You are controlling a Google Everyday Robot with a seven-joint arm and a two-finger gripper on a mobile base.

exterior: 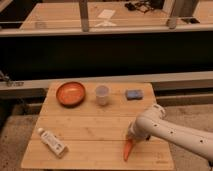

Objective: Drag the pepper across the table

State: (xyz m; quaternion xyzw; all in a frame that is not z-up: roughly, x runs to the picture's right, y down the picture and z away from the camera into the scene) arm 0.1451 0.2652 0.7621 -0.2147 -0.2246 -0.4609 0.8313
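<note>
The gripper (132, 138) sits at the top end of the tapered orange pepper (128, 150) near the wooden table's (90, 132) front edge. Beyond it stand a shallow orange bowl (70, 93) and a translucent cup (102, 94), contents indiscernible.

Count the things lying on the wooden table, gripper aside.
5: orange bowl back left, cup back centre, blue sponge back right, white bottle front left, pepper front, under the gripper.
</note>
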